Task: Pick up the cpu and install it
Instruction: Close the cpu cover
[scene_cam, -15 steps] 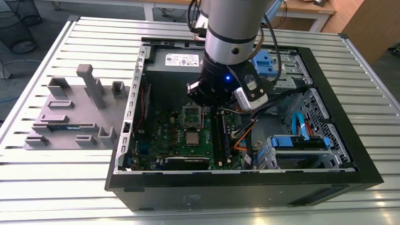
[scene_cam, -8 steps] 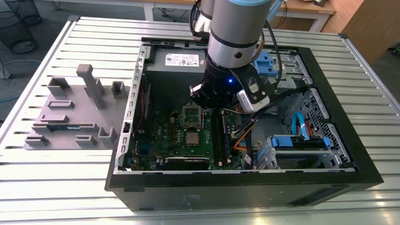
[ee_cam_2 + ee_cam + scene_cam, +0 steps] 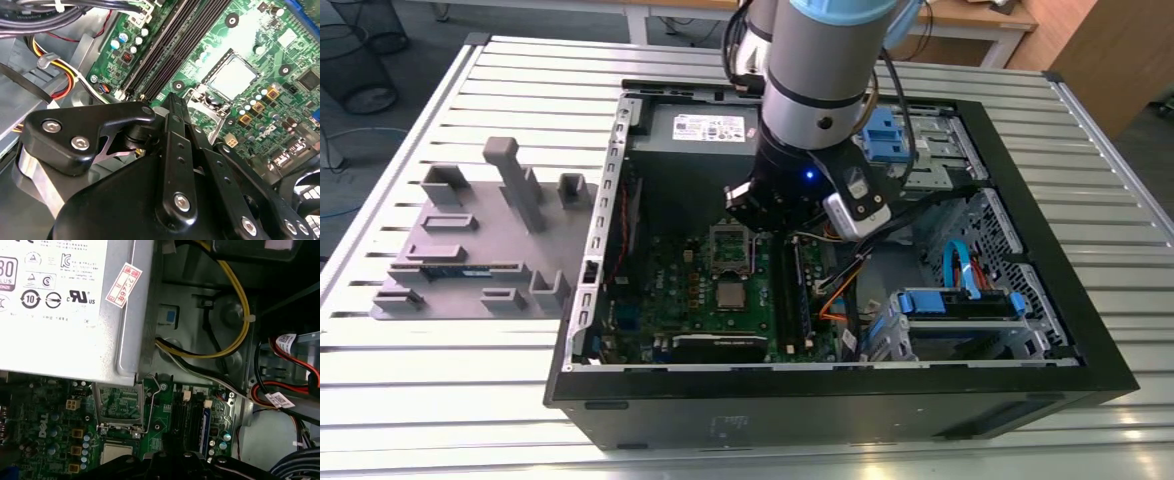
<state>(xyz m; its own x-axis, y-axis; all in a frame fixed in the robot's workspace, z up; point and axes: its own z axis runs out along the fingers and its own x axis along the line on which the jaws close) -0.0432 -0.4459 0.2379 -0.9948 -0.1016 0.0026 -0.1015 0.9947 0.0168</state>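
Silver cpu point(image 3: 232, 77) already sits in motherboard point(image 3: 280, 115) socket, frame point(image 3: 120, 407) raised. Your gripper point(image 3: 172, 100) hovers just beside socket; it is shut and empty.

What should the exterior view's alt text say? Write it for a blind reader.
A robot arm reaches down into an open computer case on a slatted metal table, above the motherboard where the silver cpu lies. A grey tray sits at the exterior view's left.
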